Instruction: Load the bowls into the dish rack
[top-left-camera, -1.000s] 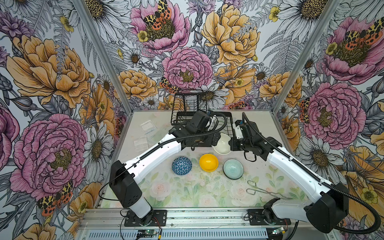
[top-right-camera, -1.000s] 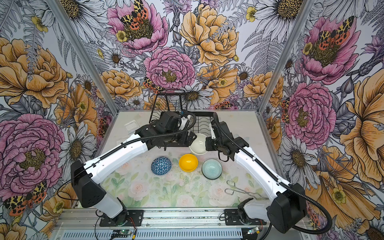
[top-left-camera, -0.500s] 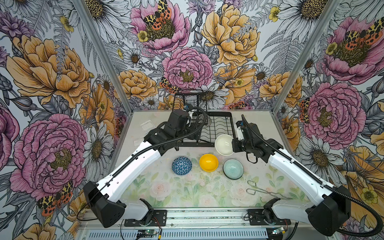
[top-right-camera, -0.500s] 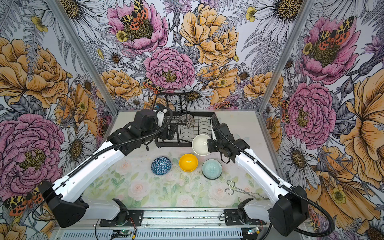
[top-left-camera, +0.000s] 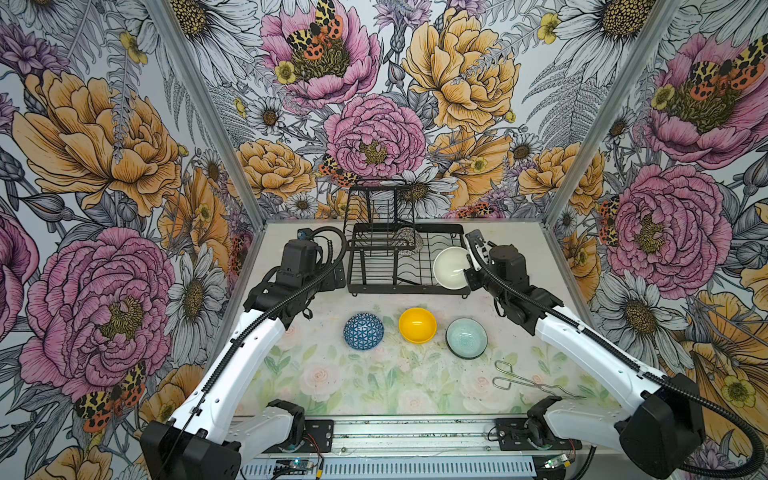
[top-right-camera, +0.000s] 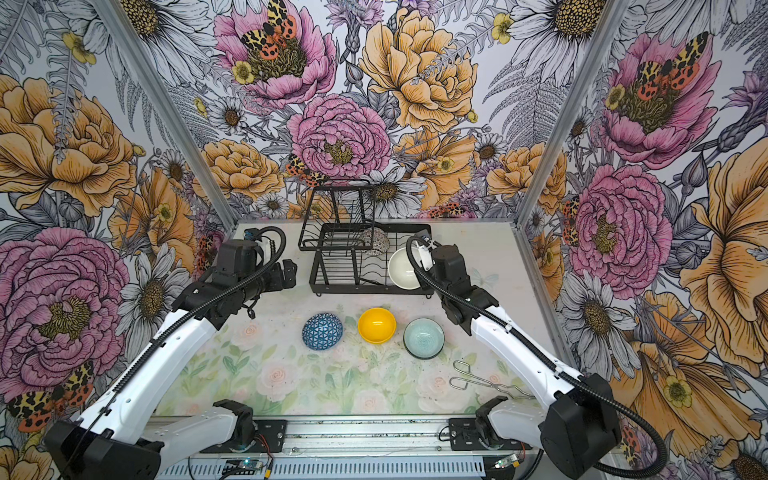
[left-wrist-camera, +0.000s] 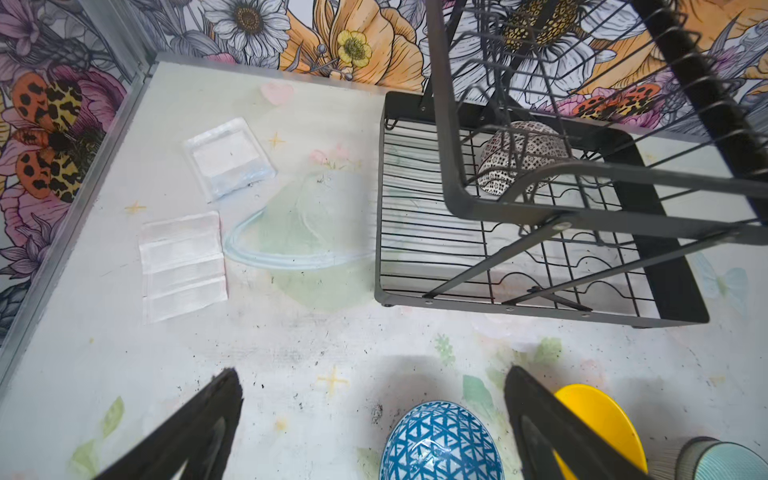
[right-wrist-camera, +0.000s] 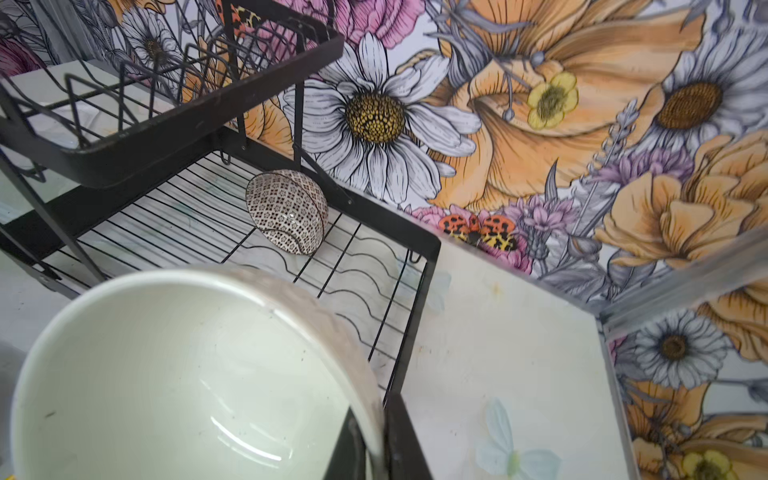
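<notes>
Rack (top-left-camera: 409, 291) at far centre. Left arm bent, left gripper (left-wrist-camera: 372, 376) just left of rack, jaws spread. Right gripper (top-left-camera: 468, 272) pinches cream bowl (top-left-camera: 452, 267) by its rim over rack's near right corner. Mosaic bowl (top-left-camera: 409, 243) on its side in base, bare slots between the two. Blue bowl (top-left-camera: 363, 331), yellow bowl (top-left-camera: 417, 325), teal bowl (top-left-camera: 466, 338) in a row nearer, off rack.

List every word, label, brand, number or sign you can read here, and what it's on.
None can be read.
Left arm housing: possible faint mark, too small to read.
Cream bowl, mosaic bowl, blue bowl: glaze or pattern only.
Dish rack, tongs: bare metal, no lettering.
Clear packets: no print legible.
</notes>
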